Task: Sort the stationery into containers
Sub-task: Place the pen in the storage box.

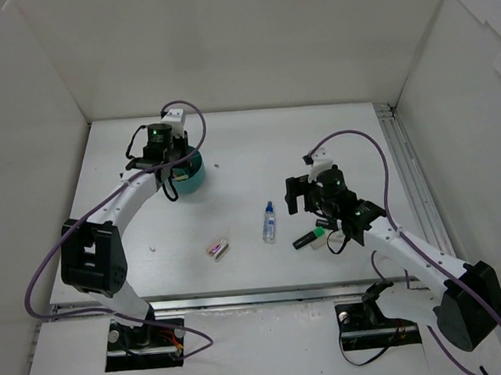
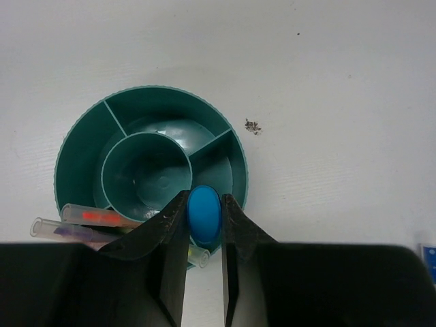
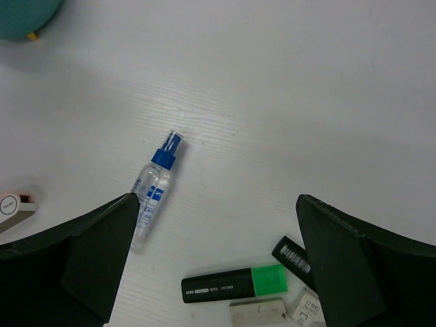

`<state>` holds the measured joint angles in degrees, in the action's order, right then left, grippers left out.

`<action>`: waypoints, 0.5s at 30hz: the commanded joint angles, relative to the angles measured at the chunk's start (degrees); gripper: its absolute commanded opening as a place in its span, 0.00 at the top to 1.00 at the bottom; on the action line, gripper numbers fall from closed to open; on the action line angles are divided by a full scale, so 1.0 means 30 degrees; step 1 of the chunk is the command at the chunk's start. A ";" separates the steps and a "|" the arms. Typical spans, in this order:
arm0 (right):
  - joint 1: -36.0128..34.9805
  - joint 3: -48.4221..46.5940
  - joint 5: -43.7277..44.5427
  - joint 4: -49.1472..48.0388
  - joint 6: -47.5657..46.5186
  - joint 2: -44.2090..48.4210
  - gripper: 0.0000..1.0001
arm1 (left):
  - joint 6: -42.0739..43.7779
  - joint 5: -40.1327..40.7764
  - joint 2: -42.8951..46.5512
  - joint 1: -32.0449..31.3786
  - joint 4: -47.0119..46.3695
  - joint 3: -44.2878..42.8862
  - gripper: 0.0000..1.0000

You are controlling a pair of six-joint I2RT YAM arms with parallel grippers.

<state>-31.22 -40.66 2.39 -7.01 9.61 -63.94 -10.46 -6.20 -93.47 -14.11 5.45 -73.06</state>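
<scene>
With left fingers (image 2: 170,238) pinching a blue item (image 2: 204,214) over the tub (image 2: 71,150) rim, right fingers (image 3: 88,259) wide, I needed it centred above one compartment before release.

Top high, wide; wrists close, downward; right shares bottle (image 3: 153,193).

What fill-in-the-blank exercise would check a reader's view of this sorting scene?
1. The left gripper is shut on a ___ rounded item above the round teal plastic tub.
2. The right gripper has its jaws ___, holding nothing.
3. The small clear plastic bottle lies on its ___ on the white table.
4. The stubby black highlighter has a ___ cap.
Missing words: blue; open; side; green.
</scene>
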 commanded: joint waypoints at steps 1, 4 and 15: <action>0.0534 -0.0010 0.1045 0.0366 0.1395 0.0835 0.02 | 0.0381 0.0600 -0.0043 0.0133 0.0260 -0.1692 1.00; 0.0856 -0.0213 0.2066 0.1569 0.2975 0.1069 0.02 | -0.0087 0.1039 -0.0249 0.0133 0.0846 -0.1839 0.88; 0.0915 0.1455 0.2660 0.5441 0.8660 0.2478 0.02 | -0.0088 0.0454 0.3262 -0.0219 0.0848 -0.0552 0.26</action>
<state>-28.84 -37.06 8.80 8.16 29.19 -56.88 -11.00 -4.75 -91.50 -14.33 10.26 -74.06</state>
